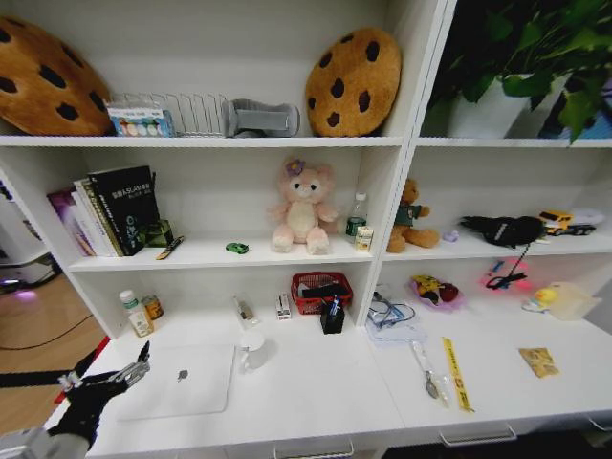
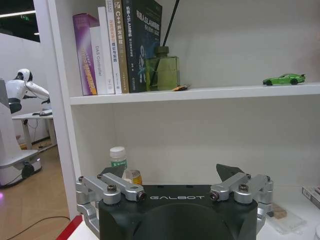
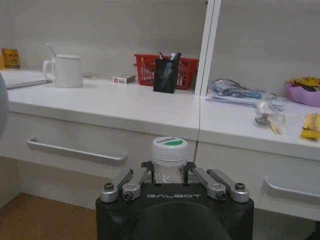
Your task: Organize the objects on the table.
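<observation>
At the desk's left end, the left gripper [image 1: 134,366] hovers with its jaws spread wide and nothing between them, just beside the closed silver laptop [image 1: 182,380] lying flat on the white desk [image 1: 325,402]. A white mug [image 1: 252,352] stands next to the laptop, a black pen holder [image 1: 332,316] sits mid-desk, and a spoon [image 1: 426,371] and yellow strip [image 1: 456,373] lie further right. Below the desk edge, the right gripper [image 3: 170,176] is clamped around 1 plastic bottle [image 3: 169,156]. By my judgement little is sorted yet; most clutter remains.
</observation>
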Motion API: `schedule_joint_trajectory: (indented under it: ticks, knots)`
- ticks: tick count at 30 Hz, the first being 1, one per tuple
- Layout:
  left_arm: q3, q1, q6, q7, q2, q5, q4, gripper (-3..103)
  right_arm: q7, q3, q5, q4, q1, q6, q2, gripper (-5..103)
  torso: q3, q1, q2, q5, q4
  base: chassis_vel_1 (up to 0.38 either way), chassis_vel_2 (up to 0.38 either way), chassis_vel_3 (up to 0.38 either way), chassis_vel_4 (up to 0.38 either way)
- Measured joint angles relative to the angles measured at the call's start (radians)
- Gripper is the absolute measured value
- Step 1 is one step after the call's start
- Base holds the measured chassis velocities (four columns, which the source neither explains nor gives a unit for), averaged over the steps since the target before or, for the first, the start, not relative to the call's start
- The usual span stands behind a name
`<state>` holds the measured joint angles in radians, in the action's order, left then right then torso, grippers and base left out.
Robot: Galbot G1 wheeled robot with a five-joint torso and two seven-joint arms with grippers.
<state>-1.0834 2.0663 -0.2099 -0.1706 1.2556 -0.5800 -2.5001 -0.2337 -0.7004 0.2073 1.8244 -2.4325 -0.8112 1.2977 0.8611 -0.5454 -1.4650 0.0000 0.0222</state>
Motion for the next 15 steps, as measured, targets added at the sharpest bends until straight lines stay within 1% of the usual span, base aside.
schedule_joint_trajectory:
  ticks: [1,3,4,5,6,7,8,9,10,11,12,13,14,15]
  knots:
    - [0.0,0.0,0.0,0.0,0.0,0.0,0.0,100,0.005,0.001,-0.001,-0.043,0.037,0.009,-0.008,26,0.0,0.0,0.0,0.0001,-0.0001,0.0,0.0,0.0,0.0]
    - [0.0,0.0,0.0,0.0,0.0,0.0,0.0,100,0.007,0.003,0.003,-0.069,0.059,0.021,-0.014,26,0.0,0.0,0.0,0.0002,-0.0003,0.0,0.0,0.0,0.0]
    - [0.0,0.0,0.0,0.0,0.0,0.0,0.0,100,0.011,0.006,0.021,-0.1,0.087,0.044,-0.023,26,0.0,0.0,0.0,0.0004,-0.0003,0.0,0.0,0.0,0.0]
    - [0.0,0.0,0.0,0.0,0.0,0.0,0.0,100,0.021,0.014,0.072,-0.136,0.12,0.09,-0.037,26,0.0,0.0,0.0,0.0003,-0.0003,0.0,0.0,0.0,0.0]
    - [0.0,0.0,0.0,0.0,0.0,0.0,0.0,100,0.021,0.014,0.072,-0.136,0.12,0.09,-0.037,26,0.0,0.0,0.0,0.0003,-0.0003,0.0,0.0,0.0,0.0]
    - [0.0,0.0,0.0,0.0,0.0,0.0,0.0,100,0.042,0.022,0.128,-0.169,0.153,0.141,-0.047,26,0.0,0.0,0.0,0.0,-0.0003,0.0,0.0,0.0,0.0]
    - [0.0,0.0,0.0,0.0,0.0,0.0,0.0,100,0.055,0.017,0.157,-0.203,0.194,0.193,-0.047,26,0.0,0.0,0.0,0.0,0.0001,0.0,0.0,0.0,0.0]
    - [0.0,0.0,0.0,0.0,0.0,0.0,0.0,100,0.055,0.017,0.157,-0.203,0.194,0.193,-0.047,26,0.0,0.0,0.0,0.0,0.0001,0.0,0.0,0.0,0.0]
    - [0.0,0.0,0.0,0.0,0.0,0.0,0.0,100,0.057,0.006,0.152,-0.227,0.221,0.214,-0.044,26,0.0,0.0,0.0,0.0002,0.0002,0.0,0.0,0.0,0.0]
    - [0.0,0.0,0.0,0.0,0.0,0.0,0.0,100,0.055,-0.024,0.1,-0.287,0.282,0.228,-0.031,26,0.0,0.0,0.0,-0.0002,0.0,0.0,0.0,0.0,0.0]
    - [0.0,0.0,0.0,0.0,0.0,0.0,0.0,100,0.055,-0.024,0.1,-0.287,0.282,0.228,-0.031,26,0.0,0.0,0.0,-0.0002,0.0,0.0,0.0,0.0,0.0]
    - [0.0,0.0,0.0,0.0,0.0,0.0,0.0,100,0.048,-0.054,0.045,-0.349,0.345,0.231,-0.014,26,0.0,0.0,0.0,0.0005,0.0,0.0,0.0,0.0,0.0]
    - [0.0,0.0,0.0,0.0,0.0,0.0,0.0,100,0.046,-0.066,0.016,-0.422,0.408,0.233,-0.007,26,0.0,0.0,0.0,0.0003,-0.0003,0.0,0.0,0.0,0.0]
    - [0.0,0.0,0.0,0.0,0.0,0.0,0.0,100,0.047,-0.065,0.014,-0.446,0.426,0.235,-0.007,26,0.0,0.0,0.0,0.0001,-0.0003,0.0,0.0,0.0,0.0]
